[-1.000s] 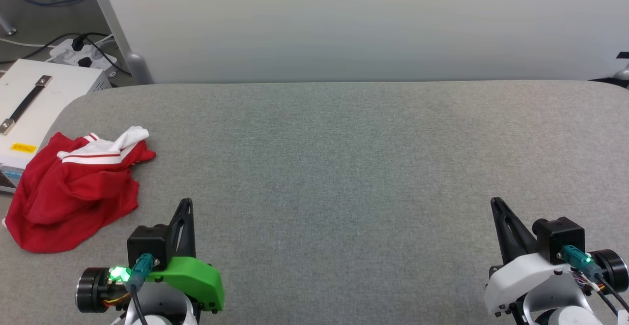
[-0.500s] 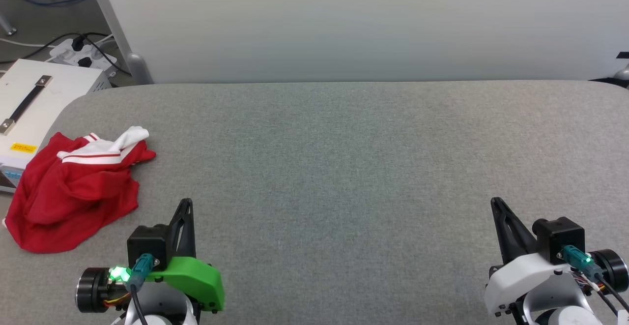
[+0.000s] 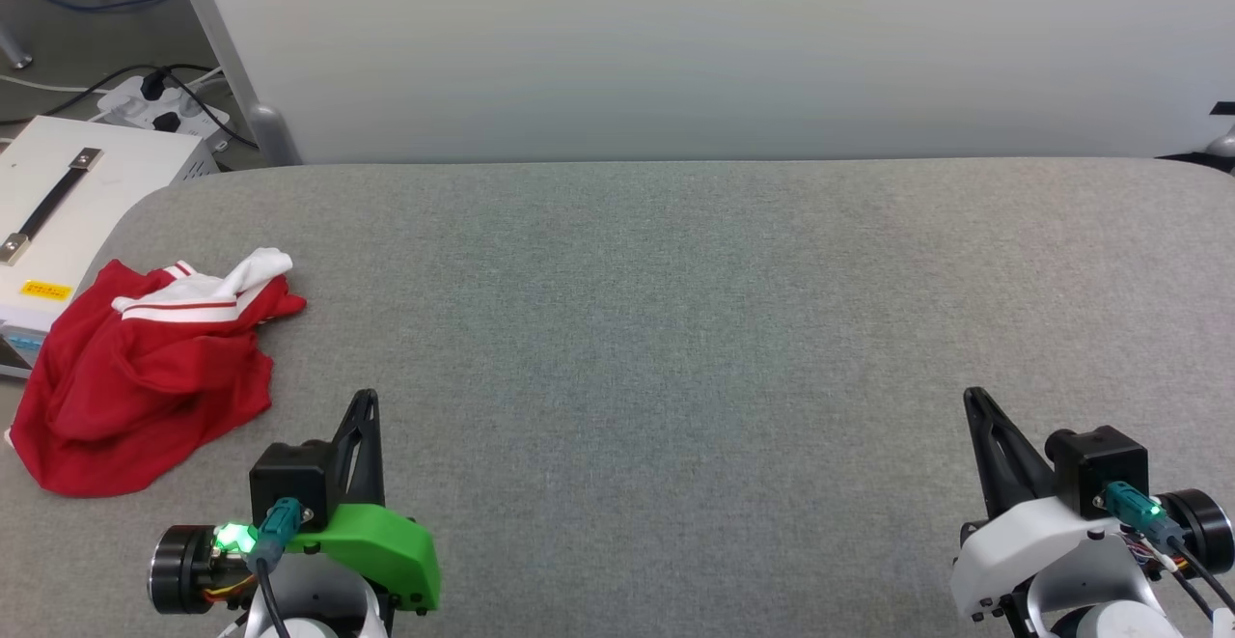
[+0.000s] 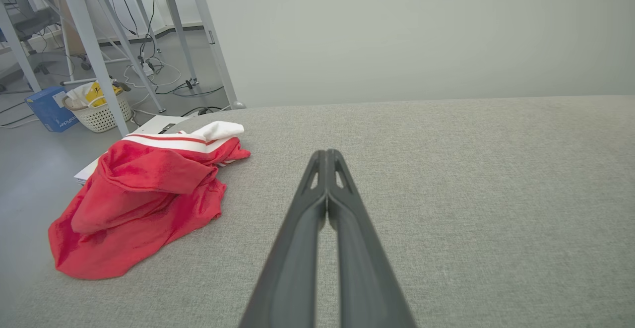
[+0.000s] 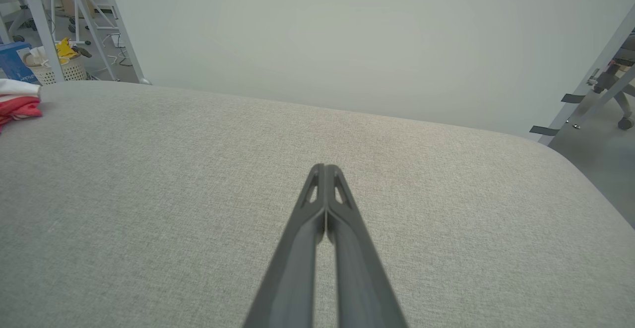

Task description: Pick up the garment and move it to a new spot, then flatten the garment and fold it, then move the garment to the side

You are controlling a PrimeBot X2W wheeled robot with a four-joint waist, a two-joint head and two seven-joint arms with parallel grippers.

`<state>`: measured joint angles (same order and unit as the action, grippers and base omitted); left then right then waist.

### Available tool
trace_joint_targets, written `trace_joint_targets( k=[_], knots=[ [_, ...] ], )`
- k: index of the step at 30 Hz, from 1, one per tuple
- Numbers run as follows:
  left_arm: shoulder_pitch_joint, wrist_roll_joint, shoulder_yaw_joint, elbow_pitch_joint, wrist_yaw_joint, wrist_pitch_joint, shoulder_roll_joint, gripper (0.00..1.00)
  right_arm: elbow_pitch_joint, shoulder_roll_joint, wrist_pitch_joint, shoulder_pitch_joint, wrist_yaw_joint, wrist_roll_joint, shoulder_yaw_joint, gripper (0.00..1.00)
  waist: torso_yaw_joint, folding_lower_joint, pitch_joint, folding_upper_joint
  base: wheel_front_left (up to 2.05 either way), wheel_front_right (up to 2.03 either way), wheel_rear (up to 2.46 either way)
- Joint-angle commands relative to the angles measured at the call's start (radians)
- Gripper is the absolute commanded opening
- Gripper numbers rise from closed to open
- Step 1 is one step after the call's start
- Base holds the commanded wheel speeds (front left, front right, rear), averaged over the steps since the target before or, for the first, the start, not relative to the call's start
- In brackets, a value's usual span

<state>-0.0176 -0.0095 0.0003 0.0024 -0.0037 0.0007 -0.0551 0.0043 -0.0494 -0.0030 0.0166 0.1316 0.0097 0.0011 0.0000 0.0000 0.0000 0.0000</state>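
Thin red garment (image 3: 145, 377), white striped trim showing, seen crumpled at left edge of grey woven-cloth desk (image 3: 675, 329); left claw (image 3: 365, 399) and right claw (image 3: 973, 397), each slim, dark, tapered, pressed together, held empty, clear of garment

The table (image 3: 675, 329) is wide, covered in grey woven cloth, and has rounded far corners at left and right. The garment (image 3: 145, 387) lies on it in a crumpled heap at the left edge. Its red cloth is bunched in loose folds, with a white sleeve and red-and-white striped trim on top at the far side.
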Motion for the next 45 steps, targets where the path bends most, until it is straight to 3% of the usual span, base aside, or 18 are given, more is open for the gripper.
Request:
trace_joint_targets(
  k=[1,7,8,45],
  knots=[
    [0.018,0.009,0.000,-0.002,0.004,-0.001,0.005,0.00,-0.004,-0.001,0.003,-0.017,-0.001,-0.010,-0.001,0.00,0.000,0.0000,0.000,0.0000,0.00,0.00,0.00],
    [0.018,0.009,0.000,-0.002,0.004,-0.001,0.005,0.00,-0.004,-0.001,0.003,-0.017,-0.001,-0.010,-0.001,0.00,0.000,0.0000,0.000,0.0000,0.00,0.00,0.00],
    [0.000,0.000,0.000,0.000,0.000,0.000,0.000,1.00,0.000,0.000,0.000,0.000,0.000,0.000,0.000,1.00,0.000,0.0000,0.000,0.0000,0.00,0.00,0.00],
    [0.000,-0.028,-0.014,-0.019,0.029,-0.067,0.001,1.00,-0.039,0.000,-0.066,0.012,0.000,0.083,-0.010,1.00,0.001,0.0000,0.003,0.0000,0.00,0.00,0.00]
  ],
)
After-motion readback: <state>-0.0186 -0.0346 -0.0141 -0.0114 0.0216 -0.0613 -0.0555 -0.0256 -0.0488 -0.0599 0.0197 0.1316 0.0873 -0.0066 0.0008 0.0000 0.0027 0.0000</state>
